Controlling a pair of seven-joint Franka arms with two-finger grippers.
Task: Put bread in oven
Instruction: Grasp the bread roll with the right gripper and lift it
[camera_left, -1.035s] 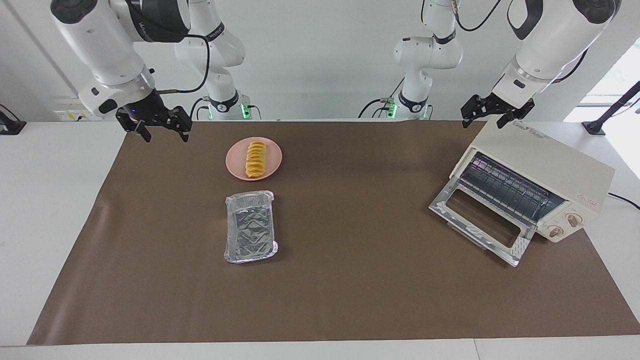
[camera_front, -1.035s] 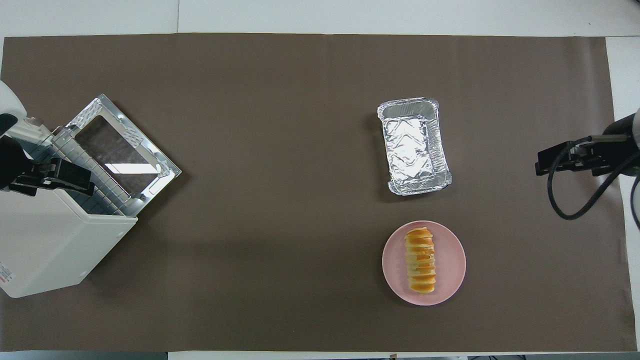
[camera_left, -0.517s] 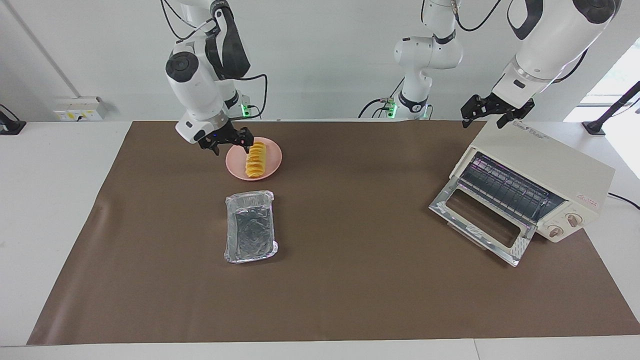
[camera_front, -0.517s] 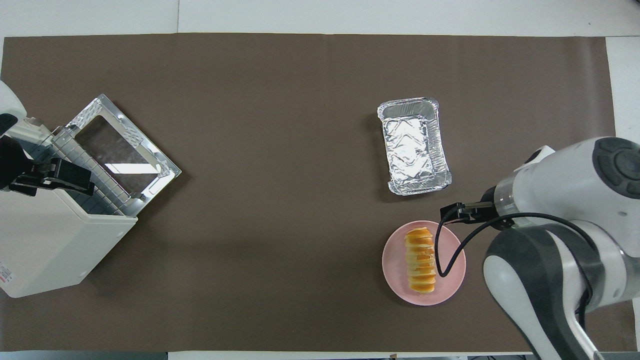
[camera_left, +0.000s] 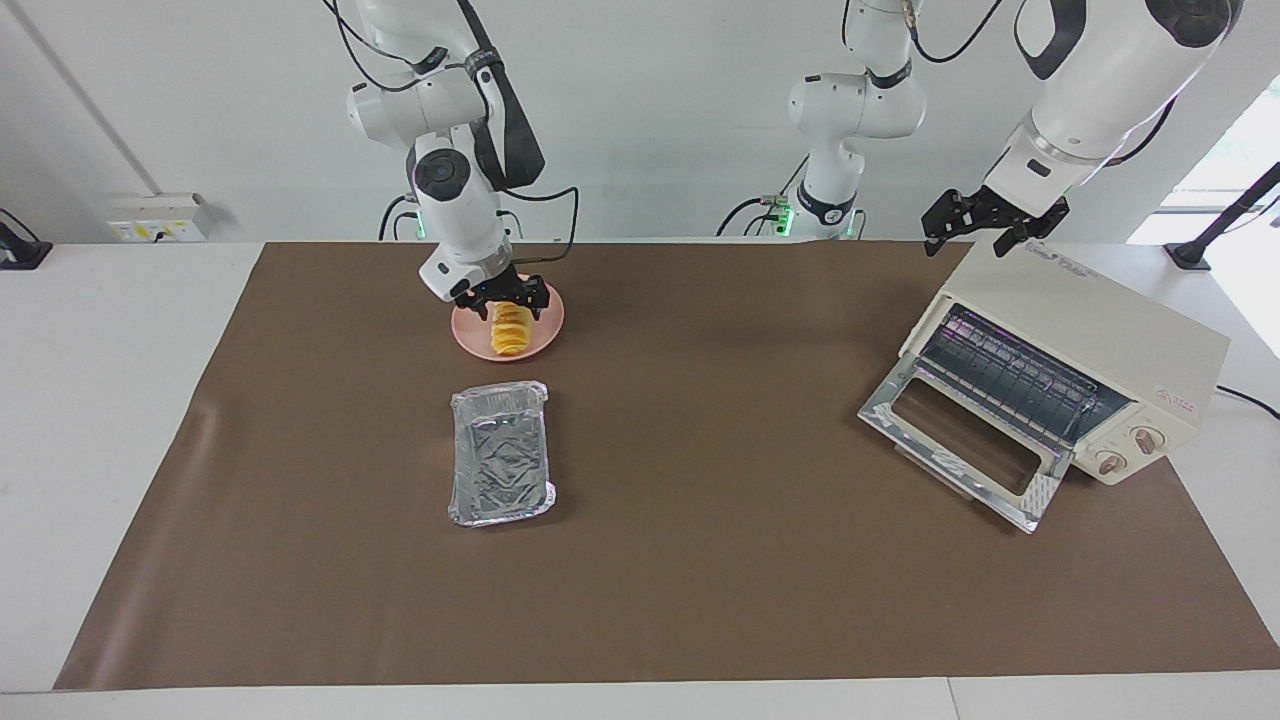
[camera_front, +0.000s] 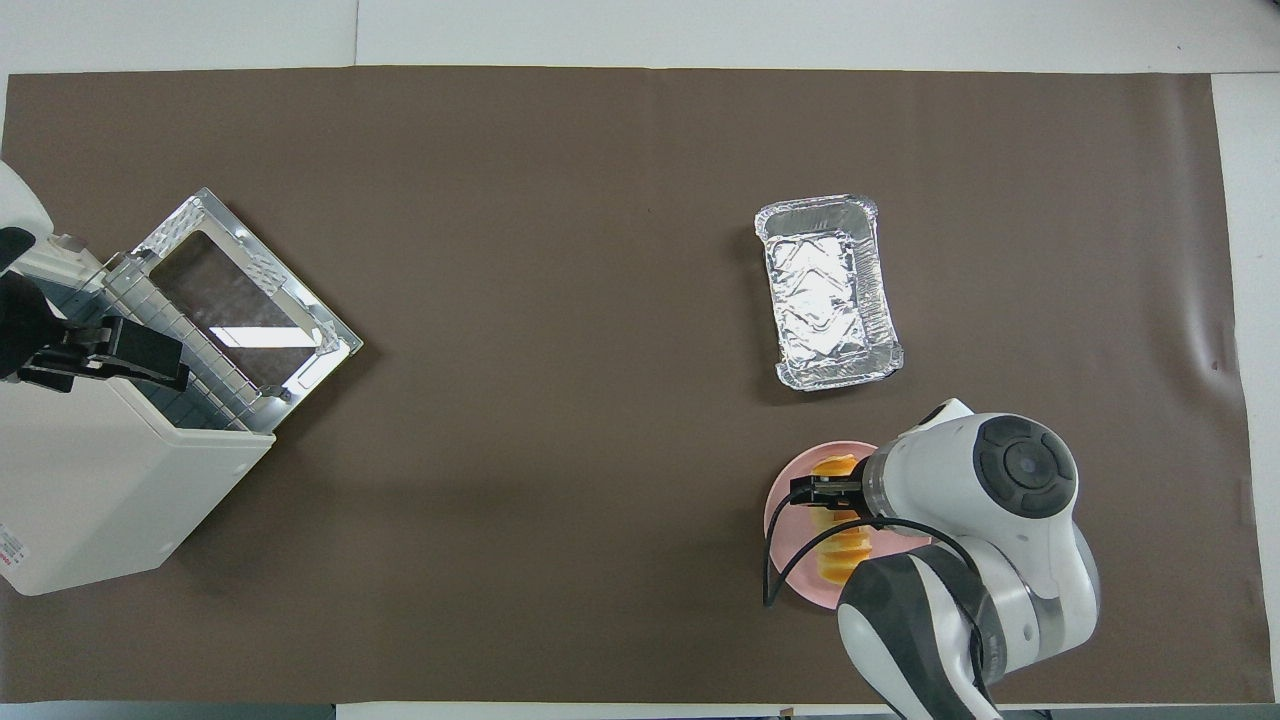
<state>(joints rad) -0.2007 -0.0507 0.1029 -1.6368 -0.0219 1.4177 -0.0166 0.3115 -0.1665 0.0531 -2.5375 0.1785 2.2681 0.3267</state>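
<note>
The bread (camera_left: 512, 335) lies on a round pink plate (camera_left: 548, 320) toward the right arm's end of the table. My right gripper (camera_left: 508, 300) is low over the loaf's end farther from the robots, open, one finger on each side; I cannot tell whether it touches. In the overhead view the right arm covers part of the bread (camera_front: 836, 466) and plate (camera_front: 775, 510). The cream-white oven (camera_left: 1090, 340) stands at the left arm's end with its glass door (camera_left: 960, 440) dropped open and the rack showing. My left gripper (camera_left: 990, 222) waits open above the oven's top (camera_front: 90, 490).
A crinkled silver foil tray (camera_left: 500, 465) sits on the brown mat farther from the robots than the plate, seen again from overhead (camera_front: 828, 290). The open oven door (camera_front: 240, 300) juts out over the mat toward the table's middle.
My right arm swung in from the table's end to the plate and lowered its gripper over the bread. The left arm, bread, tray and oven have not moved.
</note>
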